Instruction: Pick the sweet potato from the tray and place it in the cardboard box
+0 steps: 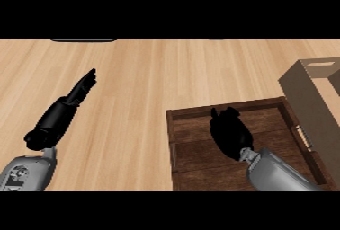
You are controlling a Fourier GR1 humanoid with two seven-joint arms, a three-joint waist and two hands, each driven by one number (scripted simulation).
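Though unlettered (both) — tray, cardboard box.

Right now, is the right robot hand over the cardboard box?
No. The right robot hand is over the wooden tray, with the cardboard box off to its right.

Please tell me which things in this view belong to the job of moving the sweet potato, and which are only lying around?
Belong to the job:
- tray, dark wood
- cardboard box, at the right of the tray
- right hand, over the tray, fingers curled; the sweet potato itself does not show

Only there:
- left hand, open over the counter
- dark thing at the far edge
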